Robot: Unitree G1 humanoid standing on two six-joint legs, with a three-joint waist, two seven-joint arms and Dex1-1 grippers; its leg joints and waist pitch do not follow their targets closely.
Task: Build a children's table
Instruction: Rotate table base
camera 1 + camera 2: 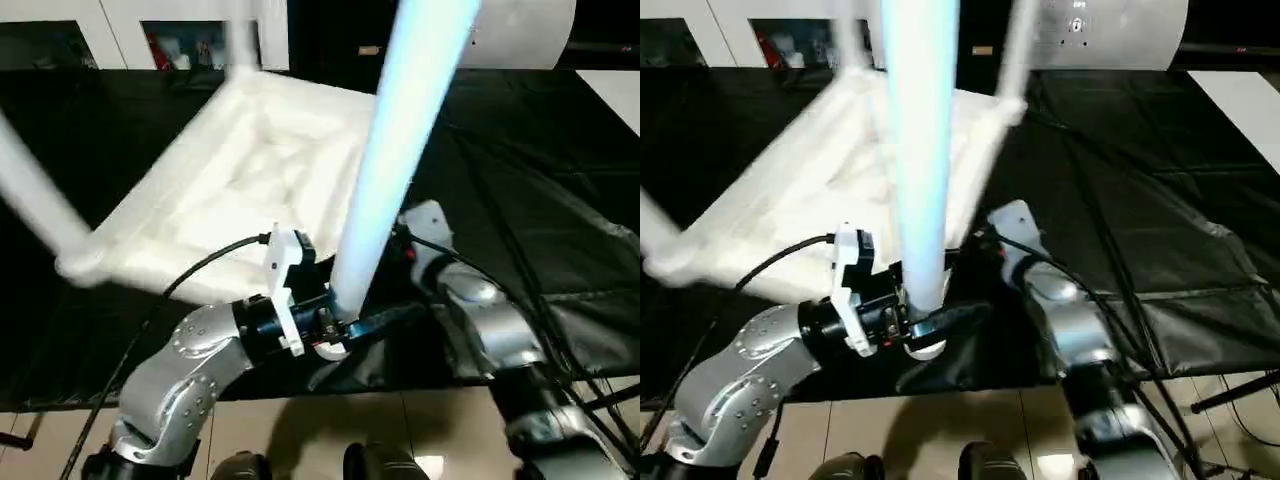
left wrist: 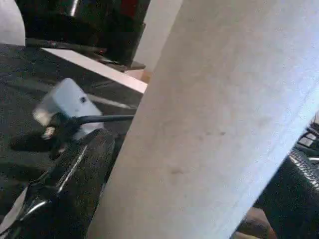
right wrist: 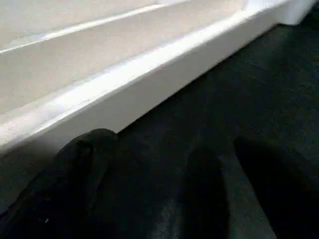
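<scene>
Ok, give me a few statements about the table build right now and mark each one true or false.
1. The left end effector grips a white leg. True.
2. The tabletop lies ribbed side up on black cloth. True.
3. The right end effector holds a second leg. False: its fingers are empty, near the tabletop's edge.
4. The held leg lies flat on the cloth. False: it stands nearly upright.

surface: black cloth (image 1: 560,180) | on it: white table top (image 1: 250,180), underside up
</scene>
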